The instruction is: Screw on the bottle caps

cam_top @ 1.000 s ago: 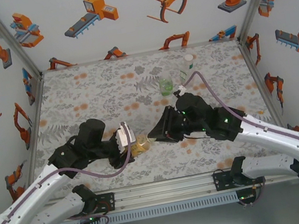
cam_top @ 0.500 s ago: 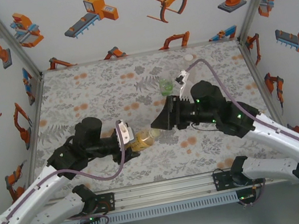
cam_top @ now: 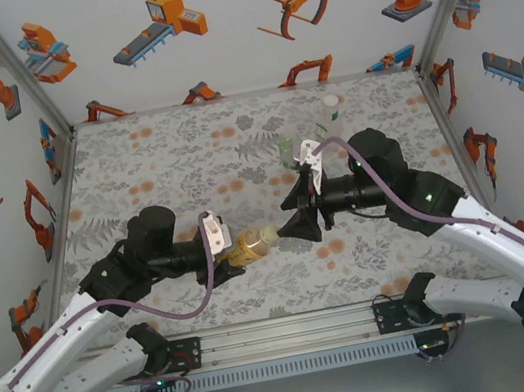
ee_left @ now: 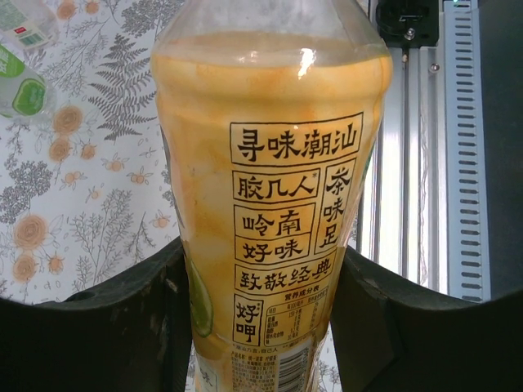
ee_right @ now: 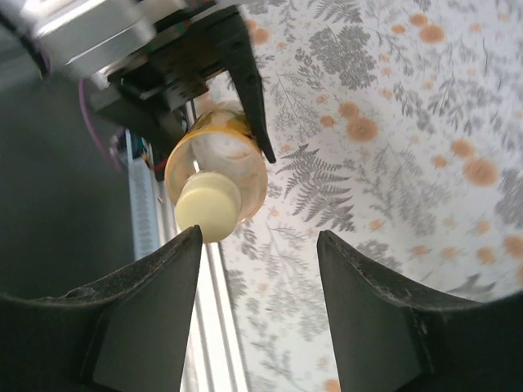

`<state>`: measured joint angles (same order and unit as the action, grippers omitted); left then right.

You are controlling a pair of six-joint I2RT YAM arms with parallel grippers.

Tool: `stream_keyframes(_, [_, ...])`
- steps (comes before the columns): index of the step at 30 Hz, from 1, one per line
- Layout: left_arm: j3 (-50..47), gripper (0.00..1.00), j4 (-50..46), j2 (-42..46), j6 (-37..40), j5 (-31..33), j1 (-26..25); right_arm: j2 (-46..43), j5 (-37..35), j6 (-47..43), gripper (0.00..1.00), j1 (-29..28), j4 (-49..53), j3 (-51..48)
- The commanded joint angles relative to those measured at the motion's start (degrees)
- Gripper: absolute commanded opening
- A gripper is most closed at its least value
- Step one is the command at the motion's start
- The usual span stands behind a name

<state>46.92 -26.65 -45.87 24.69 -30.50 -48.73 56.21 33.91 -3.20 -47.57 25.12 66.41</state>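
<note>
My left gripper [ee_left: 257, 257] is shut on the yellow-amber bottle [ee_left: 270, 163], holding it by its lower body. The bottle [cam_top: 251, 249] lies level above the table and points right. A pale whitish cap [ee_right: 208, 204] sits on its neck. My right gripper [ee_right: 257, 237] is open, facing the capped end, with the cap just off its left finger and nothing between the fingers. In the top view the right gripper [cam_top: 295, 224] stands a little to the right of the cap [cam_top: 271, 237]. The green-labelled bottle [ee_left: 24, 90] and the clear bottle [ee_left: 24, 20] stand further back.
A small whitish round cap [cam_top: 331, 101] sits on the clear bottle near the back edge of the flower-patterned table [cam_top: 155, 164]. The green-labelled bottle [cam_top: 287, 151] stands just behind my right wrist. A metal rail [cam_top: 286, 334] runs along the near edge.
The left gripper has kept the yellow bottle level, pointing right. The right gripper has risen and turned, and now faces the capped end.
</note>
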Motion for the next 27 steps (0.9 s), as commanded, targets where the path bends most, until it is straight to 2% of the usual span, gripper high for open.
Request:
stream_keyframes(1, [2.3,0.00,-0.3,0.4,0.2,-2.2,-0.2,-0.2,7.4,-17.9,0.55,0.2,3.4,2.8])
stream_keyframes(8, [2.6,0.00,-0.8,0.5,-0.1,-3.0,-0.1,3.3,13.9,-24.5,0.54,0.2,5.7,6.2])
stream_keyframes(27, [2.7,0.00,-0.8,-0.2,-0.3,-4.0,-0.2,6.8,15.1,-24.3,0.41,-2.1,5.5,7.9])
